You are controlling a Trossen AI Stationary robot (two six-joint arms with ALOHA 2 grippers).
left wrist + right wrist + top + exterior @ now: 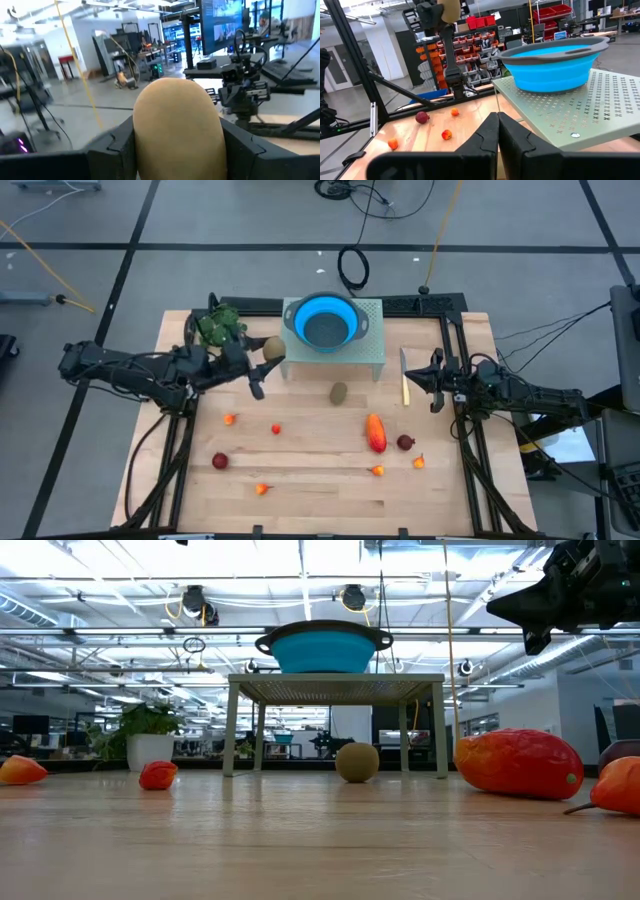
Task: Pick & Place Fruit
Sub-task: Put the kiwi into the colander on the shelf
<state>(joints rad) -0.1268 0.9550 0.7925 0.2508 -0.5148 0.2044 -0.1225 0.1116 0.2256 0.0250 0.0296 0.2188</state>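
High view has the left gripper (262,363) lifted off the table (320,490) with a brown kiwi (273,348) pinched between its jaws, just short of the blue bowl (324,321) that sits up on a little perforated stand (372,350). From the left wrist view the kiwi (178,127) fills the whole gap between the jaws, clamped across its middle with the rounded end poking out ahead. That looks like the right spot to hold it: an oval probably squirts out if pinched near a tip. It seems light and firm, maybe a bit fuzzy, so slip shouldn't be a big deal.

The second kiwi (339,392) lies on the table well below and off to the side of those jaws, with the long orange-red piece (375,432) and a dark red one (405,442) farther off.

Right gripper (438,385) hovers beside the knife (405,385), jaws closed on nothing.
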